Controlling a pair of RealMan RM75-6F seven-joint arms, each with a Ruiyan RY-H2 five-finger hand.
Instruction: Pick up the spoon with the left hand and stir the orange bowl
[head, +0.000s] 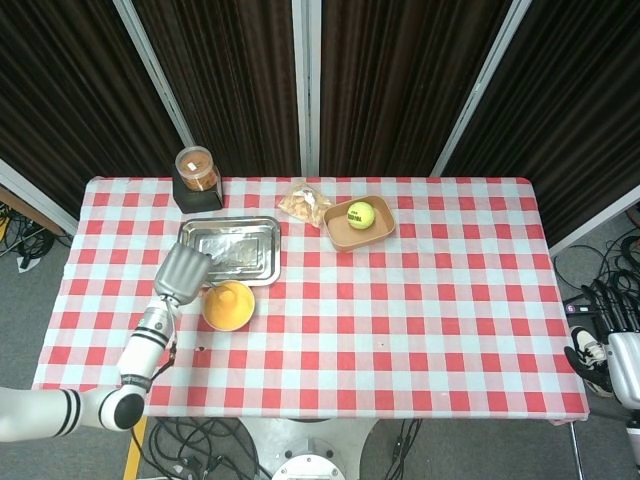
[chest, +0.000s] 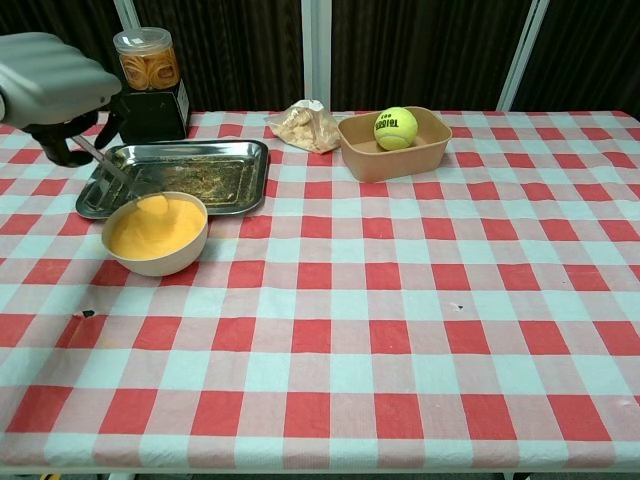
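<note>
- The grey left hand (chest: 55, 85) grasps the thin metal spoon (chest: 118, 175), whose tip is lifted out of the round orange-filled bowl (chest: 155, 235).
- That bowl sits just in front of the silver metal tray (chest: 215, 172).
- The dark right hand (head: 605, 300) hangs well apart from the bowl, off the table; whether it is clenched I cannot tell.

Slim metal spoon (chest: 118, 176) — tilted, tip out of the yellow-filled orange bowl (chest: 155, 233) — beside the tray.

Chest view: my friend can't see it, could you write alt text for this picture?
A grey robot hand at the far left holds a spoon angled down toward an orange bowl on a red-and-white checked table. Behind the bowl lies a metal tray; further back stand a lidded jar, a plastic bag and a tan container holding a tennis ball.
</note>
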